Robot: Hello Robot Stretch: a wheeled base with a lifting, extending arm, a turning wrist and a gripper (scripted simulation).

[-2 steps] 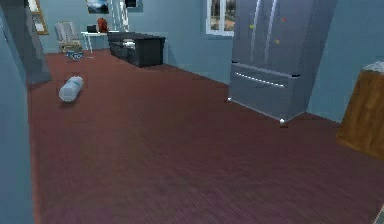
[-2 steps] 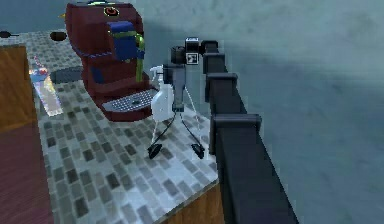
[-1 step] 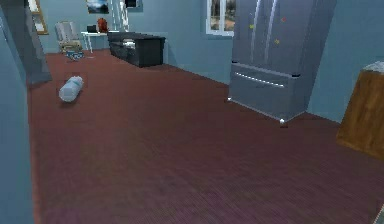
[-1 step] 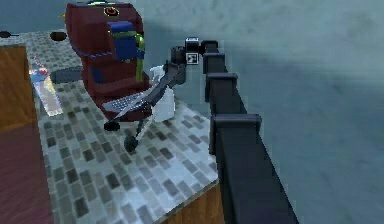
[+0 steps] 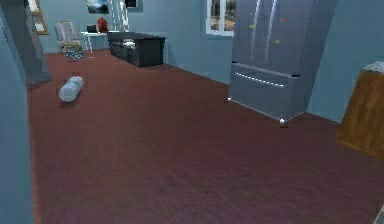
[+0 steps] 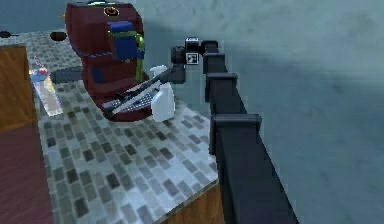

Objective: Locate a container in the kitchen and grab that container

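Observation:
White parts of my gripper show above a speckled stone countertop (image 6: 110,165) in the arm side view. My dark arm (image 6: 240,130) reaches up along the counter's right edge. My gripper (image 6: 130,104) lies right at a red backpack, its thin grey fingers (image 6: 140,98) pointing left and down beside it. I cannot tell whether it holds anything. The backpack has blue and green parts.
A clear bottle (image 6: 42,90) stands at the counter's left. In the forward view a grey fridge (image 5: 270,55) stands against the blue wall, with a wooden counter (image 5: 364,112) at the right. A pale cylinder (image 5: 72,89) lies on the dark red floor. A dark cabinet (image 5: 140,48) stands at the back.

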